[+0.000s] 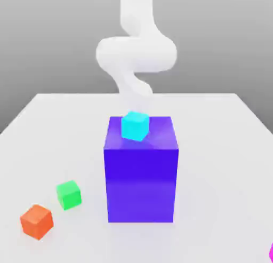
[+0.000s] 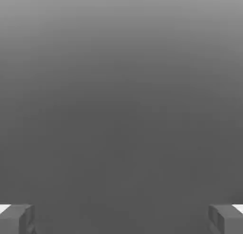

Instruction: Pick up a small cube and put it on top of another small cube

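From my station I see, nearest in the exterior view, the small plain magenta-pink cube (image 1: 271,253), cut off by the frame at the lower right corner and resting on the pale, smooth tabletop (image 1: 213,166). Near the lower left lies a small orange-red cube (image 1: 37,222), with a small green cube (image 1: 69,194) just beyond it, apart. At centre stands a large blue-violet block (image 1: 141,176); a small cyan cube (image 1: 135,126) appears over its top face. Behind rises my white robot arm (image 1: 136,54). In the hand view, my two-finger gripper (image 2: 121,219) stands wide open, holding nothing.
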Available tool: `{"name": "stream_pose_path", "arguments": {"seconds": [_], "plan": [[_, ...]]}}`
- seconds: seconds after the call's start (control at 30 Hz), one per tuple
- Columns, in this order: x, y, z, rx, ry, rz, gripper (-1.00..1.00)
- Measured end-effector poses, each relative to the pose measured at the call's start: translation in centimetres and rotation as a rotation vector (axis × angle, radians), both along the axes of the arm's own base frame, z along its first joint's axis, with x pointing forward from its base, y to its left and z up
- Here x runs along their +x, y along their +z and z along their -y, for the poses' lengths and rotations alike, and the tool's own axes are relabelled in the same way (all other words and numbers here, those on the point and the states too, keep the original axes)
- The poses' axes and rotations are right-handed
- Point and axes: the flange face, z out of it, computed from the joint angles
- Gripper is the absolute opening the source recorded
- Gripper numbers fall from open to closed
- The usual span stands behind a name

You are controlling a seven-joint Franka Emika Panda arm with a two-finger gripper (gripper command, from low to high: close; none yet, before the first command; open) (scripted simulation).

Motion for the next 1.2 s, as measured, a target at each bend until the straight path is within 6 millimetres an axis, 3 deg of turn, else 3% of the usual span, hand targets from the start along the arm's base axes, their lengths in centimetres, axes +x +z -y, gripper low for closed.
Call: {"name": "stream_pose_path", "arguments": {"seconds": [0.3, 0.57, 0.87, 1.13, 1.2], "plan": [[9.6, -10.9, -7.3, -0.057, -0.025, -0.206, 0.00], [14.4, -22.6, -14.4, -0.080, -0.012, -0.371, 0.00], [15.4, -36.4, -22.0, -0.061, 0.013, -0.549, 0.00], [12.5, -47.8, -28.9, -0.002, 0.037, -0.712, 0.00], [12.0, -50.7, -29.8, 0.010, 0.039, -0.732, 0.00]]}}
